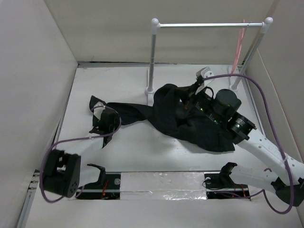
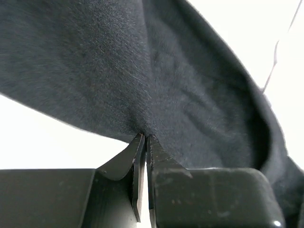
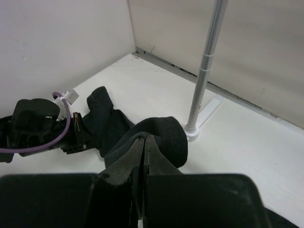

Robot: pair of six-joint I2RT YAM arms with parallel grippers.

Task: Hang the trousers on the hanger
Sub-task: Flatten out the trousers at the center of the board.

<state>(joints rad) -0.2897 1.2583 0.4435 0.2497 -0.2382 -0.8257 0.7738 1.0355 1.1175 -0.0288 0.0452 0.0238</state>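
My left pincer [image 2: 145, 142] is nipped shut on a pucker of the trousers [image 1: 190, 123], at the leg end toward the table's [image 1: 133, 152] left edge. My right pincer [image 3: 144, 142] is closed on a raised fold of the same cloth near the middle of the far edge. The rail's left post [image 3: 205, 71] stands just beyond that fold. The hanger [image 1: 239, 45] hangs on the white rail [image 1: 209, 24] at the far right corner, apart from the trousers.
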